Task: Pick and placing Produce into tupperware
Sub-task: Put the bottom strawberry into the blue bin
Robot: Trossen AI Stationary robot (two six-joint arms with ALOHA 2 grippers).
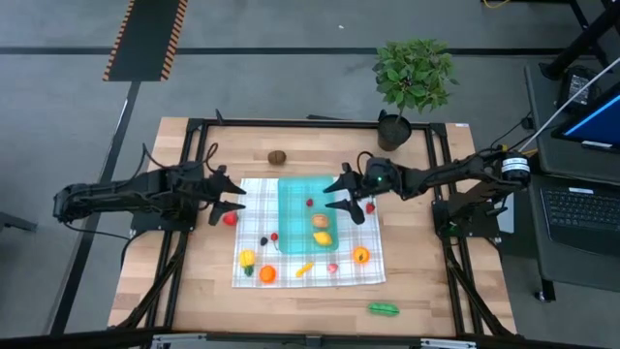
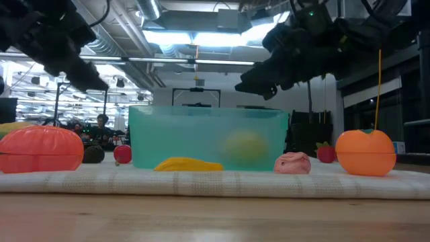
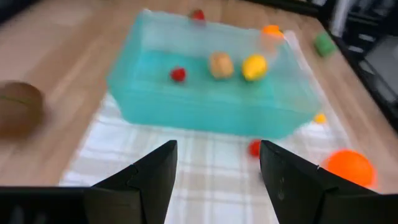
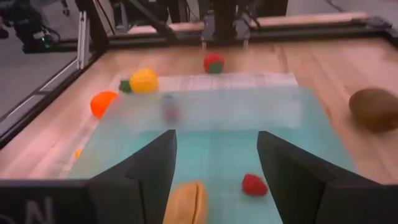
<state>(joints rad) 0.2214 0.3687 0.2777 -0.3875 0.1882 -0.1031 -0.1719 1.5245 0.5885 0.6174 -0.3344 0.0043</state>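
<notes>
The teal tupperware [image 1: 291, 233] stands on a checked cloth [image 1: 373, 271]. Three pieces of produce lie in it: a red one [image 1: 310, 203], a brown one [image 1: 320, 220] and a yellow one [image 1: 322, 237]. More produce lies on the cloth around it, among it a red tomato [image 1: 230, 219], a yellow pepper [image 1: 247, 259] and an orange [image 1: 360, 256]. My left gripper [image 1: 232, 198] hangs open over the cloth's left part, holding nothing [image 3: 217, 168]. My right gripper [image 1: 338, 195] hangs open over the tupperware's right wall, with nothing between its fingers [image 4: 216, 162].
A brown kiwi [image 1: 278, 156] lies on the bare wood beyond the cloth. A green vegetable [image 1: 383, 309] lies near the front edge. A potted plant [image 1: 394, 126] stands at the table's far right. Bare wood lies at the near left.
</notes>
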